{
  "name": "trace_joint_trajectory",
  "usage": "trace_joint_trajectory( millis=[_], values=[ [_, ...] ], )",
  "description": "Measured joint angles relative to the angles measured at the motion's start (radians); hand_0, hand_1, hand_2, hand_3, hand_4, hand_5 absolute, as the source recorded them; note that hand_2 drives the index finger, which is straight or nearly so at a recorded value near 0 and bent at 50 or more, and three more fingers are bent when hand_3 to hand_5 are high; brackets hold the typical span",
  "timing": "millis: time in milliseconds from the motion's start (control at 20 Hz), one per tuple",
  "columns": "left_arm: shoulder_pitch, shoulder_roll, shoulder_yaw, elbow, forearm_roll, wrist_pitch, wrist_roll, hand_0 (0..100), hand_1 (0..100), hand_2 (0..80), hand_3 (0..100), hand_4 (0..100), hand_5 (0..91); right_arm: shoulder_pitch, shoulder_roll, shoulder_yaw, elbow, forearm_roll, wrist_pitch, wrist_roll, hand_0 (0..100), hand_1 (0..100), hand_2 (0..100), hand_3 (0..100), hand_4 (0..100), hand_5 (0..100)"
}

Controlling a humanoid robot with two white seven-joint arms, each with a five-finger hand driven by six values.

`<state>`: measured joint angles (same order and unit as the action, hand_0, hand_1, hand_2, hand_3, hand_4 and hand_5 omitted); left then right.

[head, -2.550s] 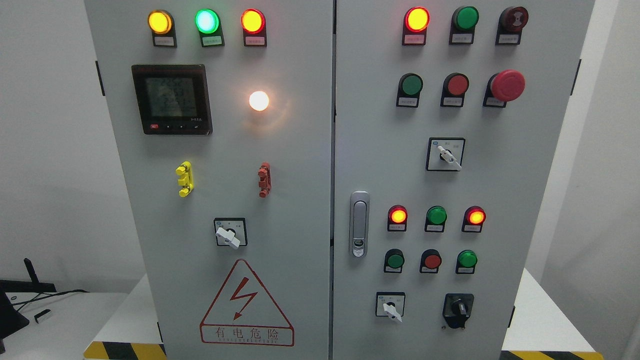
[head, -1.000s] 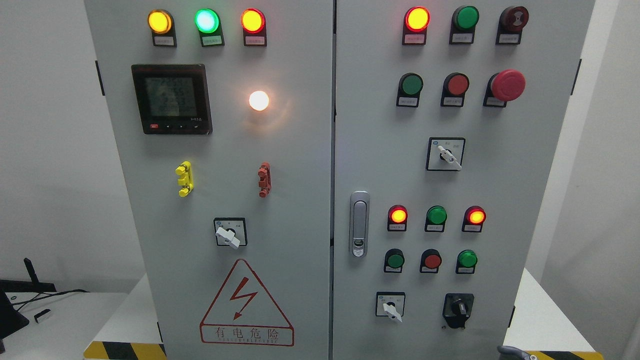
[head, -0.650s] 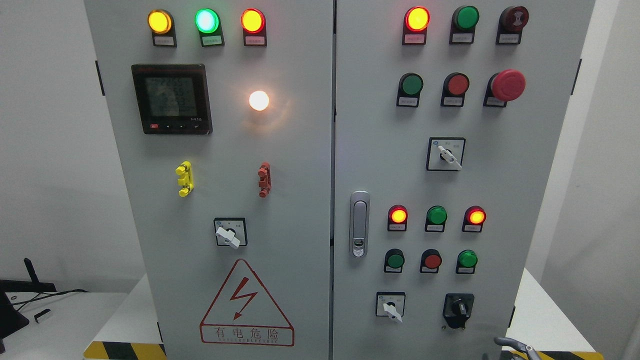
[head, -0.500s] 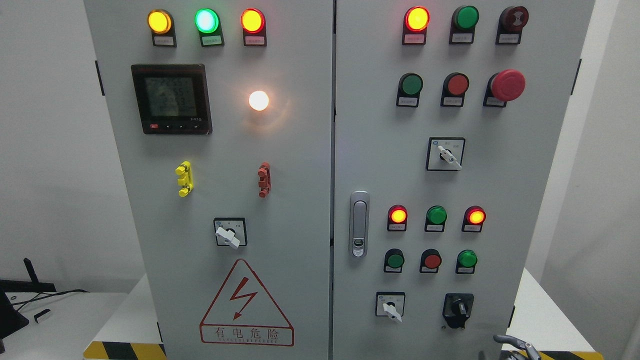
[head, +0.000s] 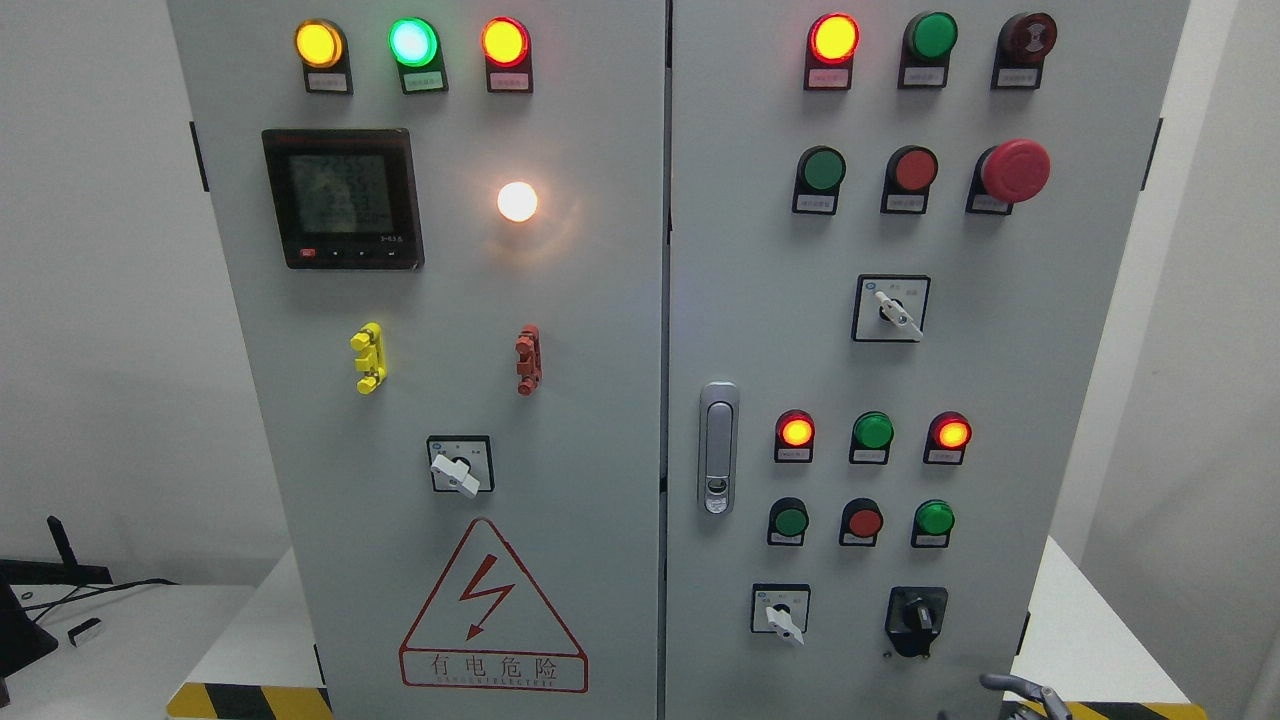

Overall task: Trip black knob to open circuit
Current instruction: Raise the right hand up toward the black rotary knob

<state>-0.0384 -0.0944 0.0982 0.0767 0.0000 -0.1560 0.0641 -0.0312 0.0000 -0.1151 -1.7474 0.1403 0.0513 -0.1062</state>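
Right robot hand (head: pixel 1020 692) barely enters at bottom edge, only grey fingertips visible; can't tell its grip. Just above, black knob (head: pixel 916 617) sits low on cabinet's right door (head: pixel 1000 380). Likely stiff, rigid plastic w/ spring detent; pinch its raised centre ridge, twist.

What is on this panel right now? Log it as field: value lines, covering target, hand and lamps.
target: black knob, lower right of the right door, untouched
right hand: right hand just entering at the bottom edge, below the knob, not touching it
left hand: not in view
top left lamps: yellow lamp, green lamp, red lamp, all lit
emergency stop: red mushroom button, upper right
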Motion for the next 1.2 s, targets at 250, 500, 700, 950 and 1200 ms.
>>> trace_joint_trajectory(
  millis=[250, 500, 700, 950, 1200],
  values=[
    [0.000, 0.000, 0.000, 0.000, 0.000, 0.000, 0.000, 12, 39, 0.0, 0, 0, 0.0, -0.025, 0.000, 0.000, 0.021, -0.003, -0.004, 0.000, 21, 71, 41, 86, 96, 100],
    [0.000, 0.000, 0.000, 0.000, 0.000, 0.000, 0.000, 12, 39, 0.0, 0, 0, 0.0, -0.042, 0.000, -0.001, 0.033, -0.008, -0.004, 0.000, 26, 70, 43, 87, 96, 100],
    [0.000, 0.000, 0.000, 0.000, 0.000, 0.000, 0.000, 12, 39, 0.0, 0, 0, 0.0, -0.057, 0.000, 0.000, 0.041, -0.011, -0.001, -0.001, 33, 68, 44, 87, 97, 100],
    [0.000, 0.000, 0.000, 0.000, 0.000, 0.000, 0.000, 12, 39, 0.0, 0, 0, 0.0, -0.074, 0.000, 0.002, 0.051, -0.014, 0.004, -0.003, 34, 68, 44, 87, 97, 100],
    [0.000, 0.000, 0.000, 0.000, 0.000, 0.000, 0.000, 12, 39, 0.0, 0, 0, 0.0, -0.082, 0.000, 0.005, 0.064, -0.014, 0.007, -0.001, 35, 67, 44, 87, 97, 100]
  ],
)
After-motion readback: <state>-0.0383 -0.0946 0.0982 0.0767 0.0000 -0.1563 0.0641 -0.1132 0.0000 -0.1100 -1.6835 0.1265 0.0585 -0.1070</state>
